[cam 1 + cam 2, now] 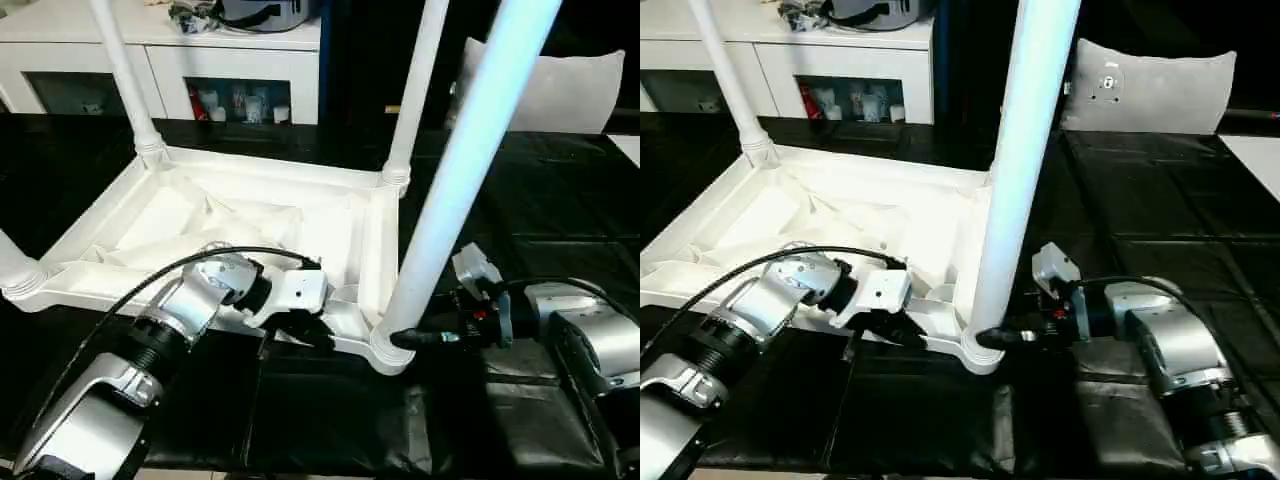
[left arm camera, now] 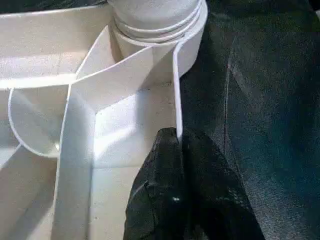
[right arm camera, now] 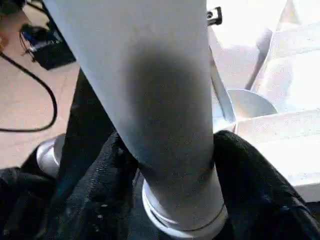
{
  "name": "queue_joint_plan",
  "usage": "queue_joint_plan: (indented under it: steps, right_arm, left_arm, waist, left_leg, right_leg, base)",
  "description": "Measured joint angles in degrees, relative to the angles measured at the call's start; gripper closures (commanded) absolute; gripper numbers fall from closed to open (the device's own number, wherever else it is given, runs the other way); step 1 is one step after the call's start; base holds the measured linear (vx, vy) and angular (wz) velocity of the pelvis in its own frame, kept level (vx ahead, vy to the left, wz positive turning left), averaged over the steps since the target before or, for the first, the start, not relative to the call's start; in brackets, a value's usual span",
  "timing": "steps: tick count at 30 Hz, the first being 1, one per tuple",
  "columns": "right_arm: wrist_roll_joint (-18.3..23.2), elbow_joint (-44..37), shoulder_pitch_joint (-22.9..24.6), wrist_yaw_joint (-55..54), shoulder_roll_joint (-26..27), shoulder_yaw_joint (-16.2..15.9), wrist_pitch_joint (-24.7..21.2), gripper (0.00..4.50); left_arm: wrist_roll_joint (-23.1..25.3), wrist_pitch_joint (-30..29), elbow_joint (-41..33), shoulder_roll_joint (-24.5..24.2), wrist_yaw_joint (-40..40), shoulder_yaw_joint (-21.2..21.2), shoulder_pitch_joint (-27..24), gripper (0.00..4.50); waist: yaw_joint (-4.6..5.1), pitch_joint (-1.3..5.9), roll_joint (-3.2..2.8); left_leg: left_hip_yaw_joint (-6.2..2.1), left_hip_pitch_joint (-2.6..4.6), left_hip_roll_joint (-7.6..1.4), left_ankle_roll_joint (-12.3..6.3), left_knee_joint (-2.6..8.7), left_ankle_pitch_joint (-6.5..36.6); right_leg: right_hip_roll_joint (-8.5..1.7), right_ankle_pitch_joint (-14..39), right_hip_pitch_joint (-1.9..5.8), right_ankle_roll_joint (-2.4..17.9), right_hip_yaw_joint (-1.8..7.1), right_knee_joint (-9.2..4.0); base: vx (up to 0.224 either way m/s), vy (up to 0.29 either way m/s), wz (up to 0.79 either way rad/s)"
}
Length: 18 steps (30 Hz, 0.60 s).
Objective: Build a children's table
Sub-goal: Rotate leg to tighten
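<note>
Two black left fingers (image 2: 167, 200) pinched shut on near rim of white plastic rectangular tabletop (image 1: 250, 225), upside down on black surface (image 1: 520, 210). Right fingers (image 3: 250, 185) straddle base of near-right white tapered tube leg (image 1: 455, 190), upright in corner socket; clamped or not: cannot tell.

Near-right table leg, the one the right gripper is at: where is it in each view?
Left eye: leg, right of centre, leaning up to the top edge.
Right eye: centre.
Left wrist: its base in the corner socket, top edge.
Right wrist: centre, between the black fingers.
Shared landmark: that corner socket.
</note>
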<state>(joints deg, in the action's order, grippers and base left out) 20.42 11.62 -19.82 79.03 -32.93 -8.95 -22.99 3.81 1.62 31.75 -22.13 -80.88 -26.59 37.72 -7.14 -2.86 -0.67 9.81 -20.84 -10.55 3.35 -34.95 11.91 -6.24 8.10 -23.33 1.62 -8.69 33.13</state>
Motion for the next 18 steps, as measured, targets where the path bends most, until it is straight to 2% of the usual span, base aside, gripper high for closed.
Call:
queue_joint_plan:
  steps: [3, 5, 8, 9, 12, 14, 16, 18]
  right_arm:
    - [0.1, -1.3, 0.6, -4.8, 2.6, 1.1, -2.3, 2.47]
    - [-0.4, -1.3, 0.3, -8.6, 4.1, 1.8, -3.4, 2.49]
    - [-3.7, 0.9, -2.2, -20.2, 9.4, 3.7, -5.3, 2.51]
    - [-5.1, 2.4, -3.8, -25.3, 11.5, 4.6, -6.0, 2.54]
    - [-7.2, 5.6, -7.1, -35.8, 15.7, 6.5, -7.4, 2.55]
    - [-8.6, 8.5, -9.5, -43.3, 19.5, 7.6, -7.2, 2.55]
    - [-9.2, 11.4, -11.3, -48.2, 21.6, 8.5, -5.2, 2.55]
    - [-9.8, 13.6, -12.0, -50.7, 22.9, 9.3, -2.4, 1.88]
  left_arm:
    - [-0.1, -4.4, -0.2, 0.2, 1.5, 1.2, -0.1, 4.5]
    - [0.3, -6.9, -0.2, 0.3, 3.6, 2.0, -0.1, 4.5]
    - [1.4, -14.1, 0.3, 3.0, 12.2, 4.8, 0.0, 4.5]
    - [1.8, -16.5, 0.9, 4.8, 16.1, 5.8, 0.4, 4.5]
    - [1.9, -21.6, 1.7, 8.7, 23.2, 7.7, 1.2, 4.5]
    - [2.0, -23.8, 2.7, 10.9, 28.5, 9.4, 1.8, 4.5]
    - [2.0, -25.4, 3.8, 13.2, 33.1, 10.8, 2.6, 4.5]
    - [2.1, -26.2, 4.1, 14.7, 36.0, 11.2, 3.0, 4.5]
  waist:
    - [0.56, 0.06, -0.1]
    - [1.02, 0.06, -0.1]
    - [2.74, 0.06, -0.1]
    - [3.7, 0.06, -0.1]
    - [5.61, 0.06, -0.1]
    - [6.48, 0.06, -0.1]
    - [6.76, 0.07, -0.12]
    - [6.69, 0.07, -0.12]
  left_leg:
    - [0.03, 0.02, -0.02, 0.13, 0.01, -0.1]
    - [0.03, 0.37, -0.03, 0.2, 0.02, -0.1]
    - [0.05, 0.81, -0.01, 0.26, 0.0, -0.2]
    - [0.02, 0.76, -0.02, 0.27, -0.06, -0.2]
    - [-0.02, 0.67, -0.07, 0.26, -0.02, -0.2]
    - [-0.09, 0.41, -0.08, 0.26, -0.05, -0.2]
    - [-0.23, 0.43, -0.16, 0.26, 0.01, -0.2]
    - [-0.23, 0.31, -0.17, 0.21, 0.03, -0.1]
  right_leg:
    - [0.01, 0.0, 0.04, 0.0, 0.0, 0.02]
    - [0.01, 0.0, 0.18, 0.0, -0.01, 0.0]
    - [0.01, 0.0, 0.44, 0.0, -0.07, -0.11]
    - [0.0, 0.0, 0.42, 0.0, -0.18, -0.22]
    - [0.01, 0.0, 0.46, 0.0, -0.36, -0.58]
    - [0.0, 0.0, 0.42, 0.0, -0.5, -0.64]
    - [0.01, 0.0, 0.39, -0.1, -0.77, -0.87]
    - [0.01, 0.0, 0.39, 0.0, -0.75, -0.88]
  base:
    - [0.0, 0.0, 0.0]
    - [0.0, 0.0, 0.0]
    - [0.0, 0.0, 0.0]
    - [0.0, 0.0, 0.0]
    - [0.0, 0.0, 0.0]
    - [0.0, 0.0, 0.0]
    - [0.0, 0.0, 0.0]
    - [0.0, 0.0, 0.0]
